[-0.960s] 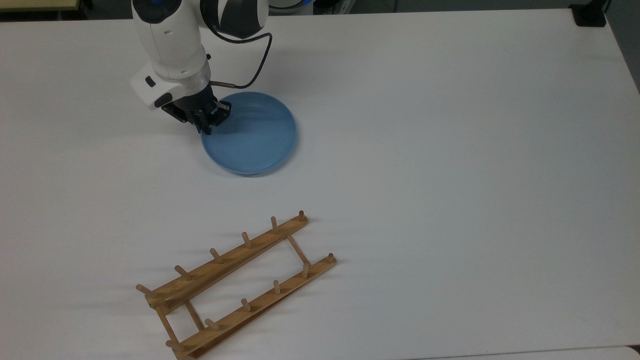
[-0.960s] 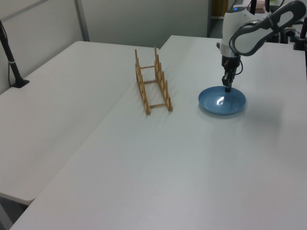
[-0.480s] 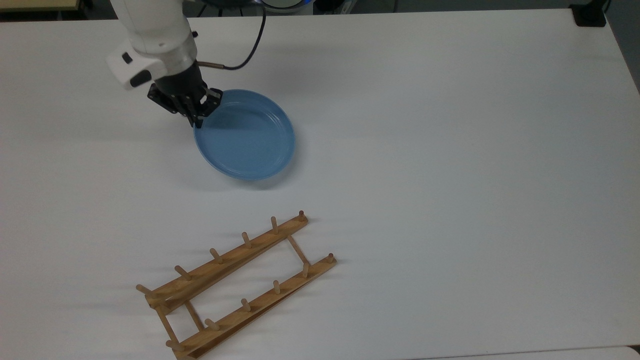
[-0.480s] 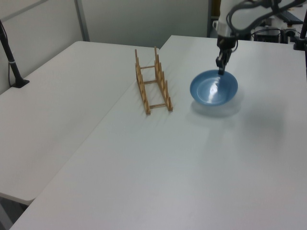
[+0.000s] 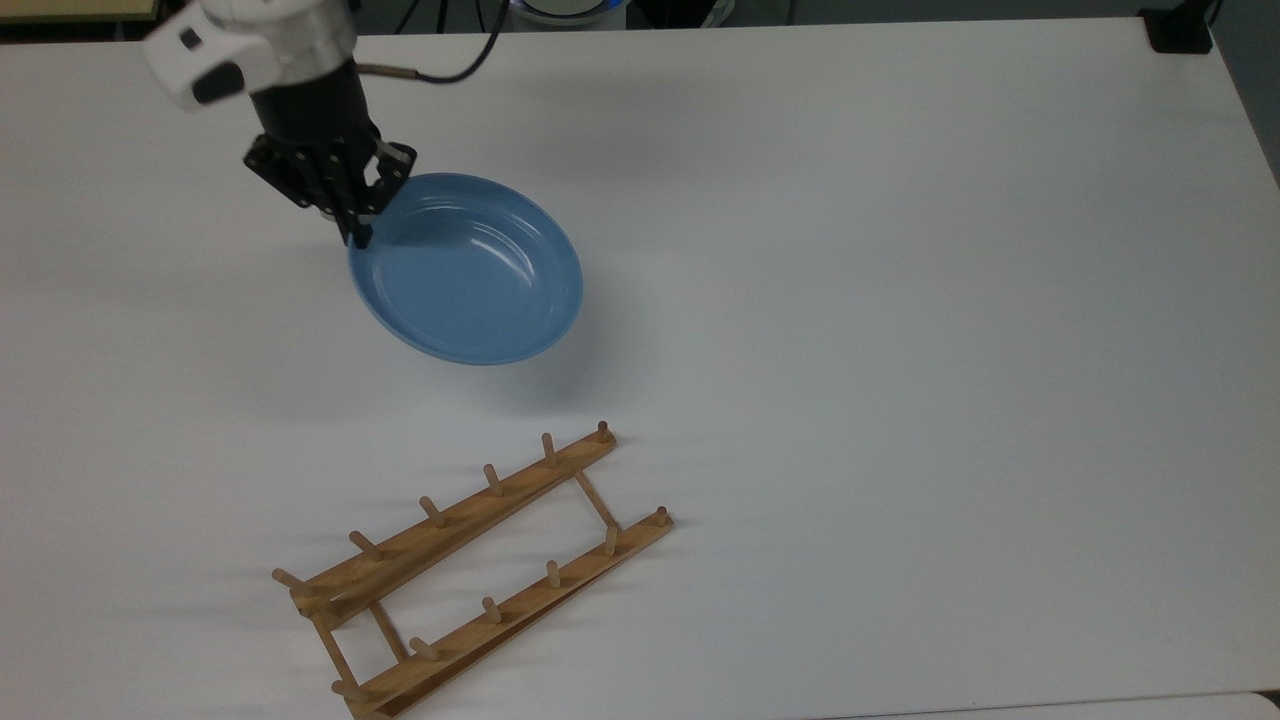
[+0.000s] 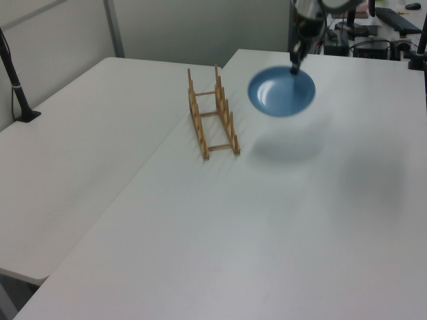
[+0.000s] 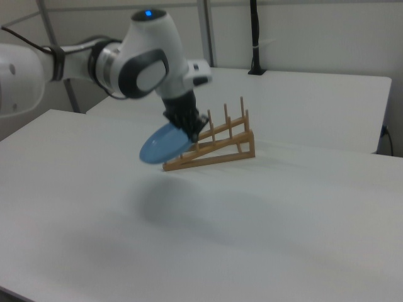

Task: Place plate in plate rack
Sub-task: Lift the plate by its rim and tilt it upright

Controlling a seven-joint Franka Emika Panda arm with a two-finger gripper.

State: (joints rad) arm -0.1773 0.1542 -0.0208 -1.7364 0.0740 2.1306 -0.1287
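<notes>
Gripper (image 5: pixel 358 222) was clamped on the rim of the light-blue plate (image 5: pixel 470 275), at the plate's edge toward the top view's left. Plate hung tilted in the air, clear of the white bench (image 5: pixel 900 300), its shadow on the surface beneath it. Wooden plate rack (image 5: pixel 470 570) stood near the bench edge at the top view's bottom, well apart from the plate.

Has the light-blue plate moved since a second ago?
Yes. The round light-blue plate, held by the gripper, has risen off the white table; in the left view it shifted toward the wooden peg rack.
</notes>
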